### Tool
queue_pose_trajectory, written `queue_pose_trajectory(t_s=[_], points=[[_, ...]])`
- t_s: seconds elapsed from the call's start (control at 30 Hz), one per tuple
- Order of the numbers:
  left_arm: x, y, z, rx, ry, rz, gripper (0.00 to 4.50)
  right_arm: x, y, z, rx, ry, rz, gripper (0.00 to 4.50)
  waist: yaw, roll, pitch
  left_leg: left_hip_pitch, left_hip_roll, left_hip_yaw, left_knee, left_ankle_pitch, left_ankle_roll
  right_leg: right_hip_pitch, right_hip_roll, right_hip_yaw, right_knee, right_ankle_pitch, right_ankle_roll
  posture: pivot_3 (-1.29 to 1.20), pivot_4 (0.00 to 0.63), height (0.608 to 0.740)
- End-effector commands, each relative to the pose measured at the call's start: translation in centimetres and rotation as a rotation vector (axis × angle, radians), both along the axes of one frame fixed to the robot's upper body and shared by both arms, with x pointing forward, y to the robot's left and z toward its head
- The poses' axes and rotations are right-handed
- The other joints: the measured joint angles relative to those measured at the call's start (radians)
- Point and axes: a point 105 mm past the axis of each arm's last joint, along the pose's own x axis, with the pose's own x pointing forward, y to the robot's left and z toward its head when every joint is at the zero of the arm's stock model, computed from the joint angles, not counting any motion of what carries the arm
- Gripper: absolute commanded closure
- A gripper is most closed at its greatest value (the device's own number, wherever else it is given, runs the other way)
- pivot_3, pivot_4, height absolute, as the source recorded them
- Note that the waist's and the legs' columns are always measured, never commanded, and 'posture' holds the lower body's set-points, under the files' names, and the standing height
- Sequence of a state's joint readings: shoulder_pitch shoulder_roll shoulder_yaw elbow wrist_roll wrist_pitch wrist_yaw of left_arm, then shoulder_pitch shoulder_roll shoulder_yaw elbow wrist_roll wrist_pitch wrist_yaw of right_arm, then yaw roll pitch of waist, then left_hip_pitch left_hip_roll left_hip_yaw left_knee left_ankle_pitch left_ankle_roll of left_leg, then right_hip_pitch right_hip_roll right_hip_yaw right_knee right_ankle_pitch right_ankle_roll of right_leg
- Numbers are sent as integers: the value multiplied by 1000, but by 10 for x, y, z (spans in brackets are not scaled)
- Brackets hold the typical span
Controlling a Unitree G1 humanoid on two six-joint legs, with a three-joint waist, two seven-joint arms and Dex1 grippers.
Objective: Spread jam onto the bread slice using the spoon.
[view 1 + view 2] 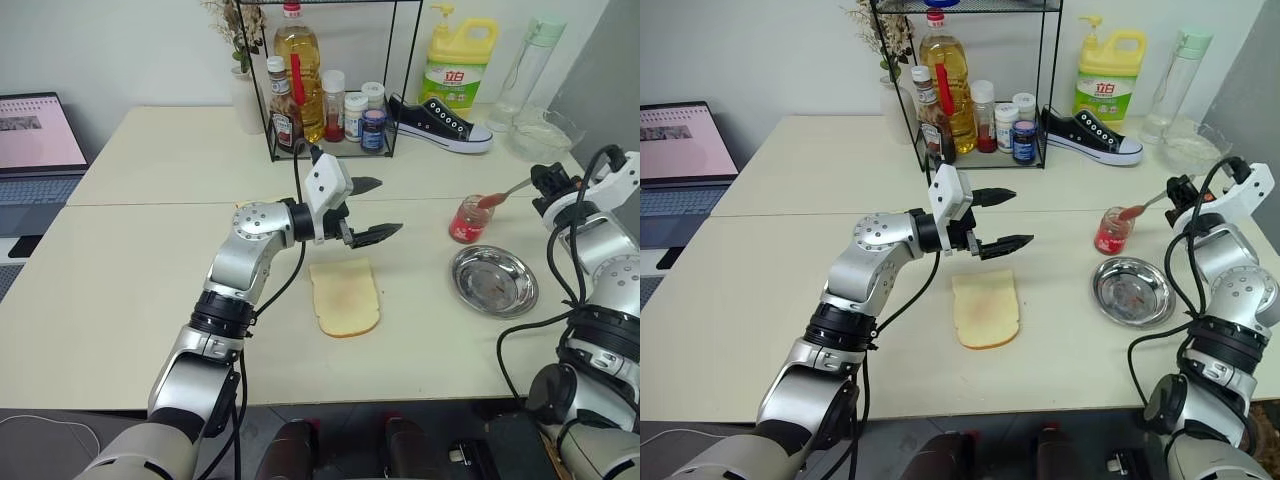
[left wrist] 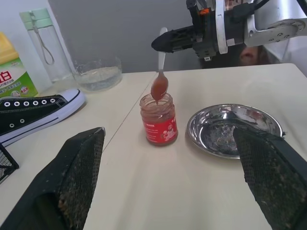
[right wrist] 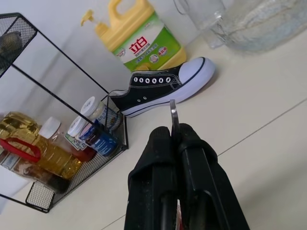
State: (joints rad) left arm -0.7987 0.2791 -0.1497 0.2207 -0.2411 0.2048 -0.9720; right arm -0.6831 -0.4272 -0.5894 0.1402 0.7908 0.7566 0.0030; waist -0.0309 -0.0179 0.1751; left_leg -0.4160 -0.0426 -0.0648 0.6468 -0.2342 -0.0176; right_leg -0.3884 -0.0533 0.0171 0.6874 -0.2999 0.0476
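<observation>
The pale yellow bread slice lies flat on the table in front of me, with a faint reddish smear at its middle. My left gripper hovers just behind it, pointing right, open and empty, its fingers wide apart. At the right, my right gripper is shut on the handle of the slim silver spoon. The spoon's bowl carries a blob of red jam and hangs just over the mouth of the small clear jam jar. The handle's end pokes out past the shut fingertips.
A round steel dish sits just in front of the jar. At the back stand a wire rack of bottles, a black sneaker, a yellow detergent bottle and a glass bowl. A laptop is far left.
</observation>
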Motion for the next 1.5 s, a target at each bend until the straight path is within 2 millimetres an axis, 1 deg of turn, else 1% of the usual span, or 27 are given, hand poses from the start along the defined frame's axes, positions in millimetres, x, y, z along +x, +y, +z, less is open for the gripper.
queue_pose_trajectory(t_s=[0.03,0.23,0.37,0.57,0.63,0.83,0.9,1.03,1.27,1.4,1.5], points=[[-3,-3,16,-24,-56,-21,72,-5,8,21,-121,-80,23,4440,-1,0,0,0,0,0,0,0,0,0,0,0,0,0,0,0,150,740],[-3,-3,16,-23,-56,-19,72,-5,16,25,-207,-100,50,4440,0,0,0,0,0,0,0,0,0,0,0,0,0,0,0,0,150,740],[-2,-3,17,-24,-56,-17,72,-4,16,27,-212,-104,48,4440,0,0,0,0,0,0,0,0,0,0,0,0,0,0,0,0,150,740],[-2,-2,17,-27,-59,-13,72,-2,9,30,-194,-111,19,4440,1,0,0,0,0,0,0,0,0,0,0,0,0,0,0,0,150,740],[-2,-2,17,-27,-59,-12,72,-1,6,30,-154,-108,7,4440,1,0,0,0,0,0,0,0,0,0,0,0,0,0,0,0,150,740],[-3,-1,16,-26,-59,-11,72,2,-6,24,69,-93,-39,4440,1,0,0,0,0,0,0,0,0,0,0,0,0,0,0,0,150,740],[-3,0,16,-25,-59,-10,72,1,-8,24,111,-92,-46,4440,1,0,0,0,0,0,0,0,0,0,0,0,0,0,0,0,150,740],[-2,2,17,-21,-60,-10,72,0,-12,25,282,-112,-44,4440,1,0,0,0,0,0,0,0,0,0,0,0,0,0,0,0,150,740],[-2,2,17,-17,-63,-15,72,-3,-10,24,358,-118,-36,4440,0,0,0,0,0,0,0,0,0,0,0,0,0,0,0,0,150,740],[-2,2,18,-18,-62,-19,72,-5,-11,28,407,-136,-37,4440,0,0,0,0,0,0,0,0,0,0,0,0,0,0,0,0,150,740],[-1,5,19,-19,-60,-15,72,-9,-12,35,459,-168,-32,4440,0,0,0,0,0,0,0,0,0,0,0,0,0,0,0,0,150,740]])
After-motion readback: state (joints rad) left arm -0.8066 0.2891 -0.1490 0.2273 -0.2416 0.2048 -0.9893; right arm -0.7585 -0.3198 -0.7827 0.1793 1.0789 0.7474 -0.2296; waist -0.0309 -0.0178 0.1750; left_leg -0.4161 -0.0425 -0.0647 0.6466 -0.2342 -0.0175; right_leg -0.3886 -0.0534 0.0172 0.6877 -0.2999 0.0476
